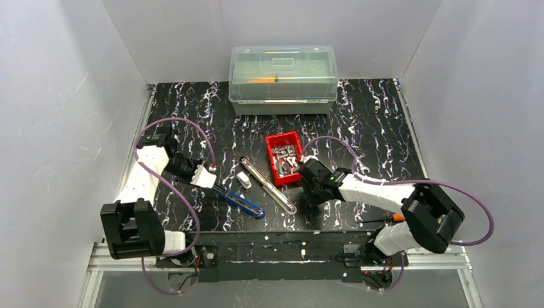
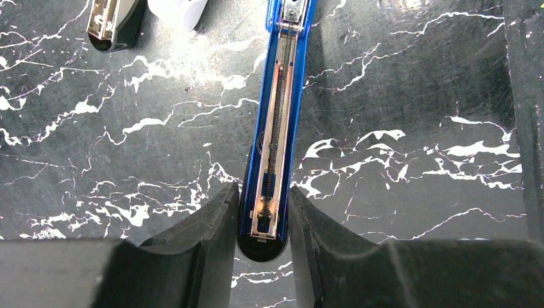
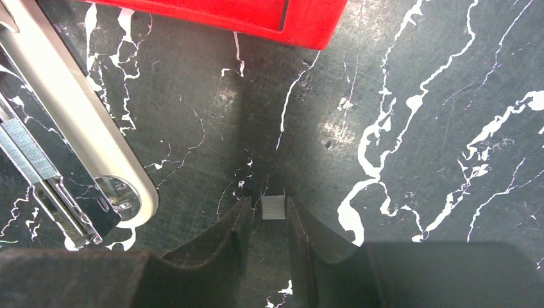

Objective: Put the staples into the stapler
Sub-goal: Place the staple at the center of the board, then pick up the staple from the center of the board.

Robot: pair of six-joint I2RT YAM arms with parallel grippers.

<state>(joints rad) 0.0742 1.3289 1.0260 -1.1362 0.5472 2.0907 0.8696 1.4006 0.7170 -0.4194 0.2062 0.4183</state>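
A blue stapler (image 2: 276,128) lies open on the black marbled table, its spring channel facing up. My left gripper (image 2: 263,190) is shut on its near end; from above, this gripper (image 1: 206,176) is at the stapler's (image 1: 238,201) left end. A red bin (image 1: 284,156) holds several loose staples (image 1: 282,154). Just in front of the bin, my right gripper (image 3: 268,204) is shut on a small grey block of staples (image 3: 274,207). In the top view the right gripper (image 1: 299,171) is at the bin's near right corner.
A second, white and chrome stapler (image 1: 267,186) lies open between the blue one and the bin, with a strip of staples (image 3: 25,151) in its channel. A small white piece (image 1: 244,179) lies beside it. A clear lidded box (image 1: 283,78) stands at the back.
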